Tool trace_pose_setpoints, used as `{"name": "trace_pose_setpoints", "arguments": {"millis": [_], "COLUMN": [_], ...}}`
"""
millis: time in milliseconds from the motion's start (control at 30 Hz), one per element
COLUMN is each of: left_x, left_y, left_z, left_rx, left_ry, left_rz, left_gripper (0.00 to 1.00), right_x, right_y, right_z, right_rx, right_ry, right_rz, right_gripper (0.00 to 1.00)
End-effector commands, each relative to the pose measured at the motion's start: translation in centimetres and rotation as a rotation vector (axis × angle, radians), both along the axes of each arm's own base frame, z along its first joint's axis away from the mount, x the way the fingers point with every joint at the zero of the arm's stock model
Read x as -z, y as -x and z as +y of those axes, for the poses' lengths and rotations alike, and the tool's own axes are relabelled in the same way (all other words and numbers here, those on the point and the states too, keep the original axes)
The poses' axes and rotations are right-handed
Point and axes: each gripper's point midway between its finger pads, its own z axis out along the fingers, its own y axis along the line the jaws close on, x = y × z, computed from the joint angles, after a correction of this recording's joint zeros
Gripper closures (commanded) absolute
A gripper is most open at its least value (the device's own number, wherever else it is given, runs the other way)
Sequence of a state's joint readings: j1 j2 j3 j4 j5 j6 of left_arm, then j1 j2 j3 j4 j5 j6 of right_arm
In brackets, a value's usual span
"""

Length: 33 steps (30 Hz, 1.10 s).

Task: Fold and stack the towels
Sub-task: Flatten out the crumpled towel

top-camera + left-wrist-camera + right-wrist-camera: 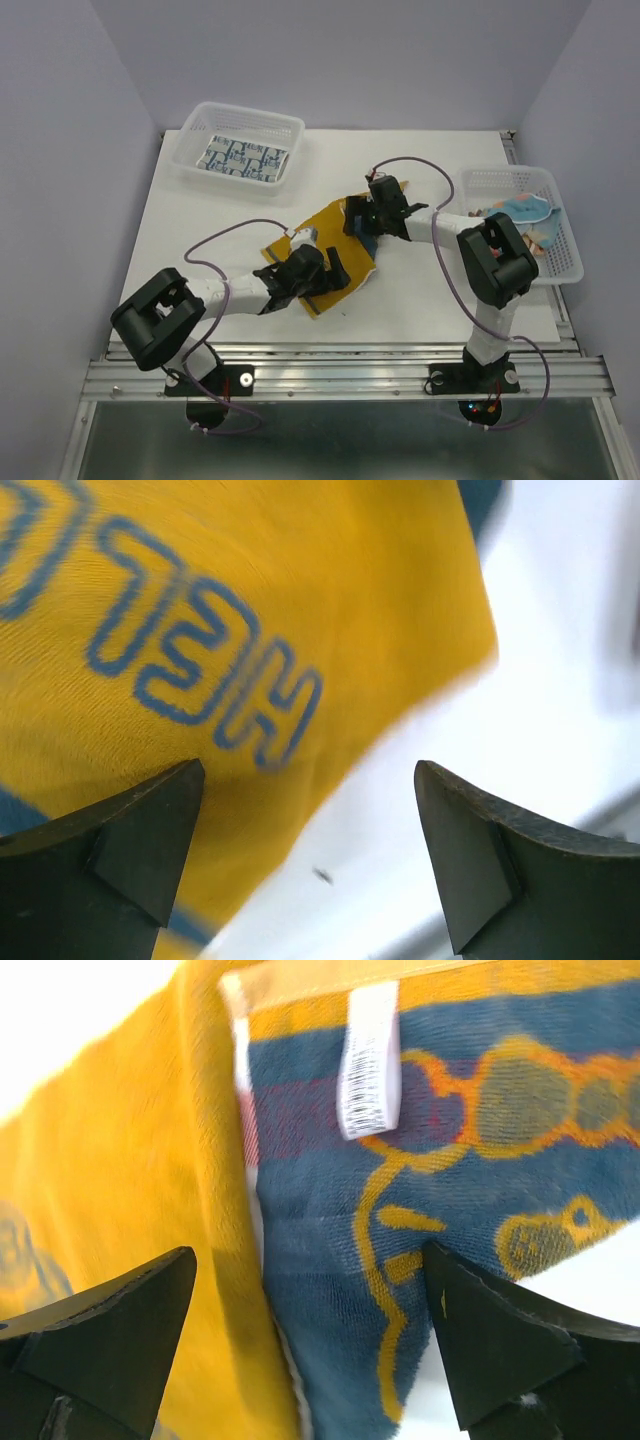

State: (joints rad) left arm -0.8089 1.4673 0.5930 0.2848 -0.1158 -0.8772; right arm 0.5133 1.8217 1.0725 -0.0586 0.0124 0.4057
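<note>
A yellow towel [325, 222] with navy print lies partly folded at the middle of the table. My left gripper [338, 270] hovers open over its near right edge. In the left wrist view the yellow towel [250, 600] shows blue letters, and its edge runs between the spread fingers of my left gripper [310, 860] over white table. My right gripper [358, 222] stands open over the towel's far right corner. In the right wrist view a yellow fold [120, 1190], the navy side [330, 1260] and a white label [368, 1060] lie under my right gripper [310, 1340]. Neither gripper holds anything.
A white mesh basket [250, 108] at the back left holds a folded blue-and-white towel [245, 160]. Another white basket [505, 172] at the right holds crumpled towels, a light blue one [525, 208] on top. The metal rail [340, 375] runs along the near edge.
</note>
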Motion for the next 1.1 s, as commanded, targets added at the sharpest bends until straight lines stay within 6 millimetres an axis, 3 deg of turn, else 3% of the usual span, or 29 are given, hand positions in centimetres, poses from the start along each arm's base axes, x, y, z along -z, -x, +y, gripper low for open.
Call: {"name": "trace_pose_setpoints", "arguments": {"millis": [0,67,233,267,333,367,400,433,467,500,567,600,633,667,700,767,900,1067], "left_x": [-0.2,-1.9,-6.5,-6.9,-6.8,-7.6,-6.8,-6.7,-7.4,-6.1,-6.3,-5.1,-4.8,-5.2,-4.0,-3.8,-2.4,0.5], "left_y": [6.5,7.7,6.8,6.6,6.1,5.9,5.5,5.3,5.1,5.0,4.3,4.5,4.3,3.5,3.6,2.7,1.8,1.2], "left_z": [-4.8,-6.7,-8.9,-8.7,-7.3,-6.6,-4.4,-3.1,-1.6,1.3,4.7,6.9,8.1,9.7,11.0,13.2,15.3,16.0], "left_rx": [0.193,0.251,0.269,0.264,0.210,0.181,0.113,0.068,0.010,-0.097,-0.227,-0.283,-0.318,-0.378,-0.393,-0.475,-0.530,-0.515], "left_ry": [0.087,0.097,0.111,0.110,0.063,0.061,-0.018,-0.048,-0.055,-0.128,-0.126,-0.156,-0.153,-0.121,-0.129,-0.100,-0.109,-0.203], "left_rz": [0.092,0.050,-0.065,-0.074,-0.082,-0.096,-0.093,-0.094,-0.100,-0.074,-0.057,-0.032,-0.023,-0.026,-0.008,-0.008,0.006,0.099], "left_gripper": [0.01,0.01,0.01,0.01,0.01,0.01,0.01,0.01,0.01,0.01,0.01,0.01,0.01,0.01,0.01,0.01,0.01,0.01], "right_x": [-0.8,-1.6,-6.1,-8.0,-8.7,-10.6,-11.1,-9.6,-9.9,-9.1,-9.0,-8.7,-9.6,-8.0,-7.8,-6.9,-6.4,-3.7], "right_y": [-4.6,-6.0,-6.4,-6.2,-5.4,-4.9,-4.4,-3.1,-2.4,-0.1,1.6,4.0,4.6,6.2,7.5,11.2,17.1,21.7], "right_z": [0.2,0.6,1.5,1.4,0.5,0.1,-0.4,-1.4,-1.7,-1.8,-2.3,-1.4,-0.5,-0.9,-0.2,1.5,4.7,6.4], "right_rx": [-0.071,-0.100,-0.160,-0.160,-0.130,-0.112,-0.090,-0.044,-0.031,-0.040,0.008,-0.018,-0.028,-0.019,-0.033,-0.083,-0.216,-0.313], "right_ry": [0.027,0.041,0.005,-0.009,-0.006,-0.017,-0.021,-0.016,-0.025,-0.030,-0.022,-0.026,-0.036,0.003,0.004,-0.005,0.034,0.159], "right_rz": [-0.062,-0.081,-0.154,-0.192,-0.199,-0.233,-0.236,-0.194,-0.197,-0.180,-0.192,-0.184,-0.206,-0.183,-0.181,-0.155,-0.132,-0.083], "right_gripper": [0.00,0.00,0.00,0.00,0.00,0.00,0.00,0.00,0.00,0.00,0.00,0.00,0.00,0.00,0.00,0.00,0.00,0.00]}}
